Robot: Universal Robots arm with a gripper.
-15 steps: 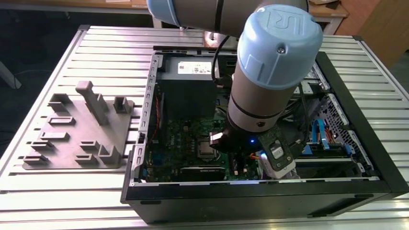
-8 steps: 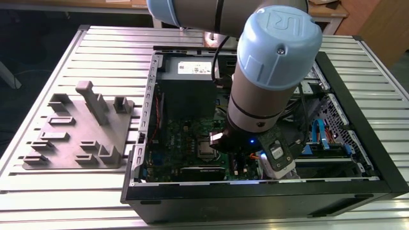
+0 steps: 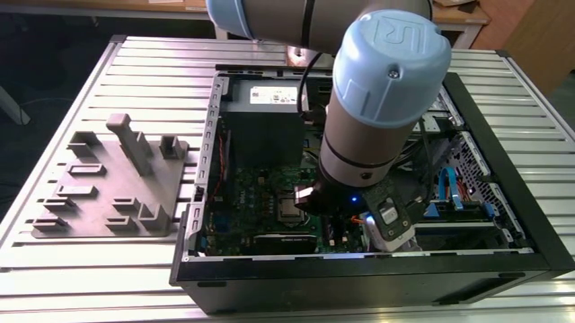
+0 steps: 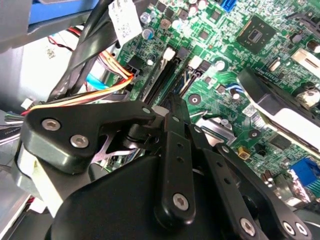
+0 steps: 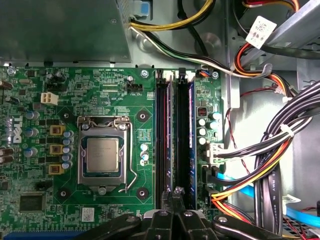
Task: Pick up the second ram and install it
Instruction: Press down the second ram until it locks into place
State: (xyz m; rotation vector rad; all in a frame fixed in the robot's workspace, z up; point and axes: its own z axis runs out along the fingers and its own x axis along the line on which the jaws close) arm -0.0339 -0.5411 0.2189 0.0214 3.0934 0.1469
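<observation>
Ribbed metal tabletop under open black computer case; grey blocky plastic fixture at the exterior view's left. Black gripper low over green motherboard, at near end of long black memory slots. Fingers drawn together, grasp unclear. Second ram: cannot tell apart from slots.

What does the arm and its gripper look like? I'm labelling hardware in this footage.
The arm is a thick silver-grey tube with a pale blue rounded joint cap and a small blue light low on the wrist. In both wrist views the gripper is matte black: flat linkage bars joined by silver screws and narrow fingers.
</observation>
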